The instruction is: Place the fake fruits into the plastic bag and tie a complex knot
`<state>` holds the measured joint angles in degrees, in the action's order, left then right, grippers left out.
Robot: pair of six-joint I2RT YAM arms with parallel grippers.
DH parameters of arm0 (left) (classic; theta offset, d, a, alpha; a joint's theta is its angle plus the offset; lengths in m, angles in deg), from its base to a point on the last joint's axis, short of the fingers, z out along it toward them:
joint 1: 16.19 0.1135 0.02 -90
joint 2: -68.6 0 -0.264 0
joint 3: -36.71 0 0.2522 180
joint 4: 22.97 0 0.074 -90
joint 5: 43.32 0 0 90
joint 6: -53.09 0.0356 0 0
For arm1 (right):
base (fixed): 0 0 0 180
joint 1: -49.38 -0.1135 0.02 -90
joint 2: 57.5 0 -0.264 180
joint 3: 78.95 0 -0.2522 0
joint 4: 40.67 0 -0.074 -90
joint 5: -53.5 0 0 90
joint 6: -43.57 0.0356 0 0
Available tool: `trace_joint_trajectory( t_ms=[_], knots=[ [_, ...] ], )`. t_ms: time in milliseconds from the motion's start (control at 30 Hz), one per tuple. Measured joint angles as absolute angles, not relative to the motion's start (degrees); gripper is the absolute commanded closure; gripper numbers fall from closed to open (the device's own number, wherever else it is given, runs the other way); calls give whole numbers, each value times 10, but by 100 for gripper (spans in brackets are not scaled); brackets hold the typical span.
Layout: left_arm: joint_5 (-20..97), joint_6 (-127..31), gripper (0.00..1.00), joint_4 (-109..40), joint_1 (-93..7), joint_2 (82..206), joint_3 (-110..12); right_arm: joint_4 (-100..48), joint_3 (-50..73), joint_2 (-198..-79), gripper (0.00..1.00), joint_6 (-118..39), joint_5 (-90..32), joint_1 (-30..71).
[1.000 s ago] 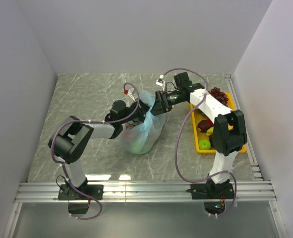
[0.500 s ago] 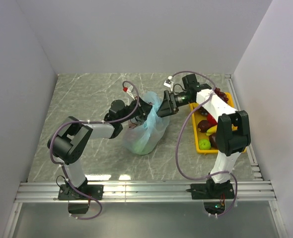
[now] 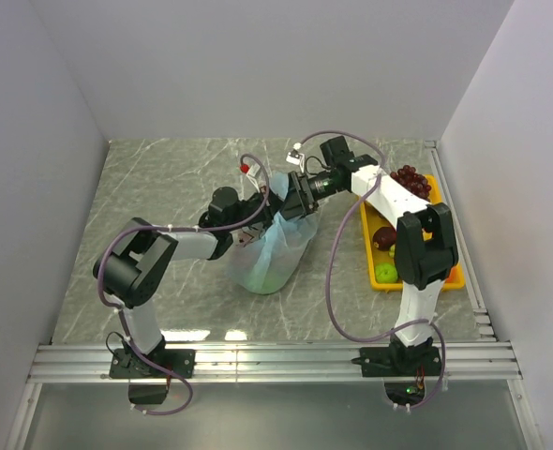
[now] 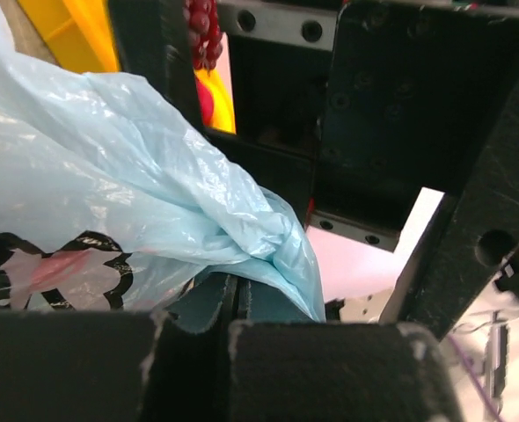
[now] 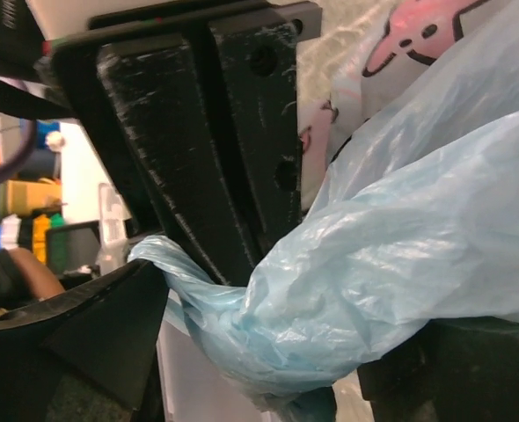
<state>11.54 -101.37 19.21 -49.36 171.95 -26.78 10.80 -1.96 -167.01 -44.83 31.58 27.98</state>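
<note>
We see the crinkly light-blue plastic bag (image 3: 269, 258) standing mid-table on the grey marbled tabletop (image 3: 164, 178), with open surface to its left and front. Our left gripper (image 4: 235, 306) is clenched on the bag's bunched top. Our right gripper (image 5: 268, 369) is open around the same twisted plastic just beside it. The yellow plastic tray (image 3: 378, 286) hugs the right edge.

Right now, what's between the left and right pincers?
Only the plastic bag: its bunched light-blue top runs from the left pincer to the right pincer, only the left one shut on it. Clearest in the wrist views.
</note>
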Motion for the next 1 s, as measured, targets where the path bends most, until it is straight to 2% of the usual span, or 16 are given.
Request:
trace_joint_trajectory(
  t_ms=[133,300,333,600,700,767,800,933,1000],
  knots=[
    [89,-988,100,175,-496,1720,-268,172,-25,-1671,10,-516,290,280],
    [68,-975,100,168,-501,1720,-268,239,-24,-1657,8,-575,257,291],
    [64,-975,100,168,-502,1720,-268,252,-24,-1653,4,-587,252,295],
    [54,-973,100,168,-504,1720,-268,362,-43,-1648,3,-666,248,341],
    [54,-971,100,168,-505,1720,-268,400,-60,-1648,10,-696,262,354],
    [53,-969,100,168,-506,1720,-268,418,-63,-1648,23,-711,276,364],
    [53,-969,100,168,-507,1720,-268,425,-62,-1648,32,-716,281,367],
    [51,-966,100,170,-510,1720,-268,401,-39,-1640,49,-690,297,384],
    [48,-966,100,173,-511,1720,-268,357,-9,-1629,52,-649,292,388]
  ],
)
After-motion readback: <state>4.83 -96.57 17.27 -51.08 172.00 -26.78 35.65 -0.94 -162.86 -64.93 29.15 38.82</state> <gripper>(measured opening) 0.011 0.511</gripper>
